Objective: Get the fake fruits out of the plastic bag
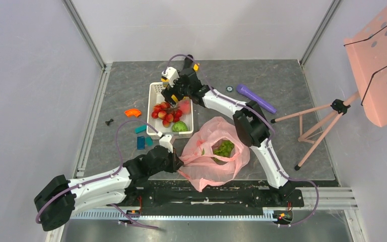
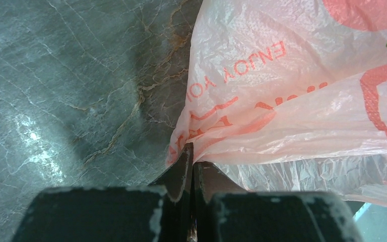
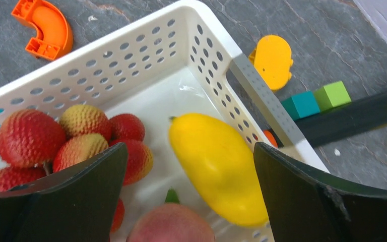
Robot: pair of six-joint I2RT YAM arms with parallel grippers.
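At the near edge, left gripper (image 2: 190, 151) has its jaws pressed together on a fold of the thin crinkly translucent pink plastic bag (image 2: 292, 101), right at the bag's left rim. Bag lies crumpled on the dark stone-pattern table (image 1: 282, 151), just ahead of the arm bases, mouth facing up. Green leafy fake fruit (image 1: 224, 148) sits inside the bag; can't tell its body colour.

Left of the bag: small blue building blocks (image 1: 141, 136), further back an orange curved block (image 1: 132, 112).

Just beyond the bag: white perforated plastic basket (image 1: 153, 93). Already in it: cluster of small red bumpy berries (image 3: 75, 136), smooth yellow oblong fruit (image 3: 216, 161), pink-red round fruit (image 3: 170, 224) and green round fruit at the basket's near end.

Right gripper (image 3: 189, 151) hangs over the basket, jaws spread wide, nothing between them; the yellow fruit lies below the gap.

Farther right, well apart from the basket: purple plastic cylinder (image 1: 256, 98) lying flat.
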